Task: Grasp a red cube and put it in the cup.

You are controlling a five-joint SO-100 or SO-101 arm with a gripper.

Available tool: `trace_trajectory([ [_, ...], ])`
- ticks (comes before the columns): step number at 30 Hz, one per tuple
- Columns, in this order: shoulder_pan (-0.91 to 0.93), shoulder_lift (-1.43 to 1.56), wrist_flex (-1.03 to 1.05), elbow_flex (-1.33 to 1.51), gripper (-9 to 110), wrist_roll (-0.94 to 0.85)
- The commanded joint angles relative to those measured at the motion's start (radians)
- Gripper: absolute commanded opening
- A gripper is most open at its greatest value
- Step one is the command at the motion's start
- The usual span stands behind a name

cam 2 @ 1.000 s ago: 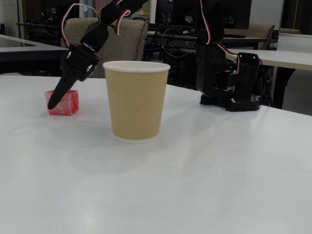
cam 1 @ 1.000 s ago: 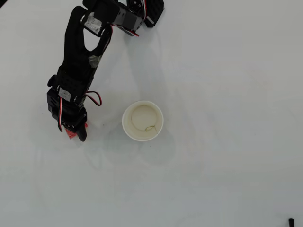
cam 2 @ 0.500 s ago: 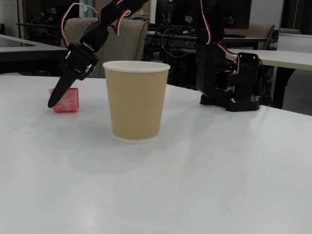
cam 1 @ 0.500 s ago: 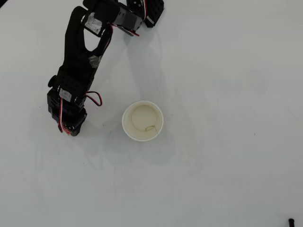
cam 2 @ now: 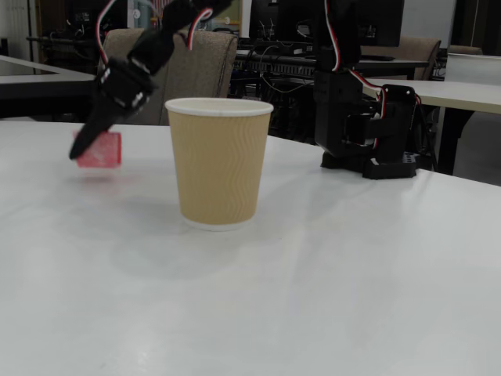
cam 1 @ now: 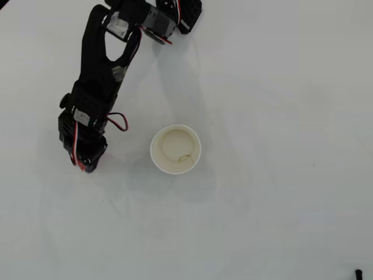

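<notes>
The gripper (cam 2: pixel 82 150), clamped on the red cube (cam 2: pixel 102 150), had raised it clear of the table (cam 2: pixel 329 274) to the left of the cup (cam 2: pixel 218 160) in the fixed view, so carrying it over the rim likely came next

1. No text, label, brand, number or sign could be read in either view.
2. The cup (cam 2: pixel 218 160) showed only a plain wavy ribbed wall in the fixed view, with no print on it.
3. The small pale stickers on the black arm (cam 1: pixel 96 87) in the overhead view were too small and blurred to read.
</notes>
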Motion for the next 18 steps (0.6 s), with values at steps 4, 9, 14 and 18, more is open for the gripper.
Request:
trace_trajectory([
  [4, -0.057, 0.225, -0.014, -0.023, 6, 0.057],
  [9, -0.075, 0.295, -0.012, 0.005, 6, 0.074],
  [14, -0.100, 0.362, -0.006, 0.040, 6, 0.080],
  [18, -0.130, 0.431, -0.006, 0.091, 6, 0.091],
])
